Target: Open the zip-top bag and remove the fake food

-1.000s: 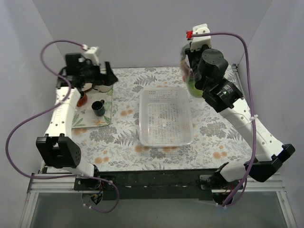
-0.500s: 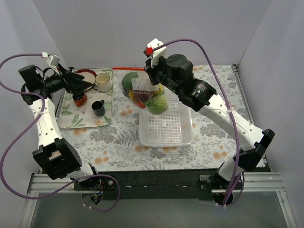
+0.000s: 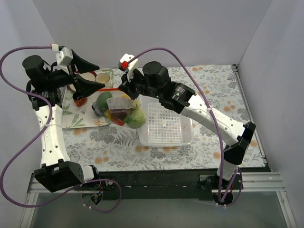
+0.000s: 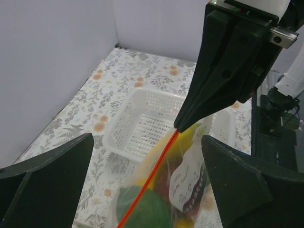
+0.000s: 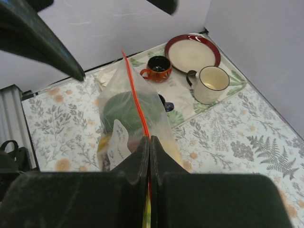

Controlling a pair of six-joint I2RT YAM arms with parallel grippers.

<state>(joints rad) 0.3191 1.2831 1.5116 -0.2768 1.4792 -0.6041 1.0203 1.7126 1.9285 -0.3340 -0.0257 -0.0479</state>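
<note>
Two black right fingers [image 5: 145, 161] are clenched on the orange-red zip strip [image 5: 135, 102] of the clear crinkly plastic zip-top bag [image 3: 116, 102]. The bag is held up at centre-left of the top view, just left of the white perforated plastic basket [image 3: 166, 118]. Small plastic fake food [image 3: 134, 118] is seen inside. Released and spread wide, the left fingers [image 4: 52, 171] are set either side of the strip.

One zip-top bag [image 3: 121, 110], one basket [image 3: 190, 136], one tray [image 3: 79, 121], one plate [image 5: 192, 52] and three cups [image 5: 158, 68] [image 5: 211, 84] [image 5: 167, 105].
</note>
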